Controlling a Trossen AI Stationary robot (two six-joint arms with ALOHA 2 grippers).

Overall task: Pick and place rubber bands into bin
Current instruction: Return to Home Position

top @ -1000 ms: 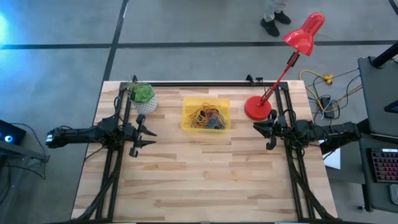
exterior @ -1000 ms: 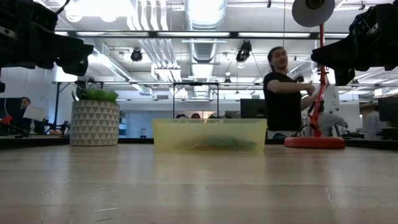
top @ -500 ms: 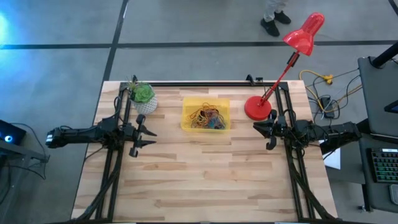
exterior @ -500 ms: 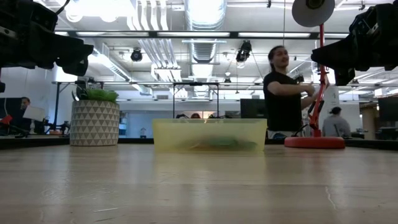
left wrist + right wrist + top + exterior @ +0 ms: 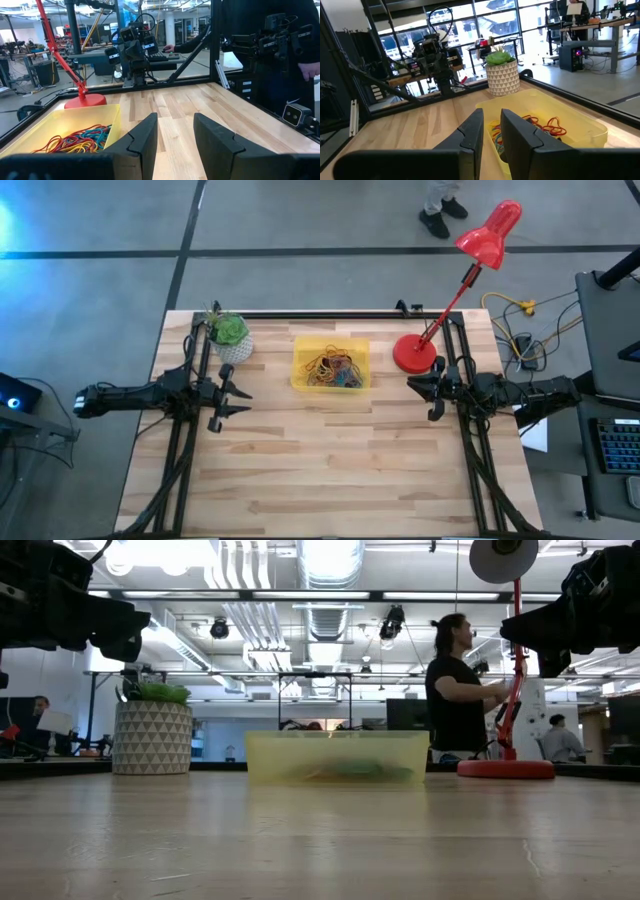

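Bands (image 5: 332, 367) in bin (image 5: 300, 346); left gripper (image 5: 175, 117), right gripper (image 5: 492, 113)

Grey concrete floor (image 5: 90, 290), exposed ceiling ducts (image 5: 330, 565), bright strip lights (image 5: 150, 552), large windows (image 5: 495, 22), office desks (image 5: 600, 22)

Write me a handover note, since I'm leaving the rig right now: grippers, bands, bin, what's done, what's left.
Left gripper: open, empty, raised over the table's left side beside the plant pot.
Right gripper: open by a narrow gap, empty, raised over the right side by the lamp's red base.
The rubber bands lie in a tangle inside the bin, at the table's middle rear.
Done: no band shows on the table outside the bin.
Left: probably nothing but parking the arms; check the wood up close for a stray.
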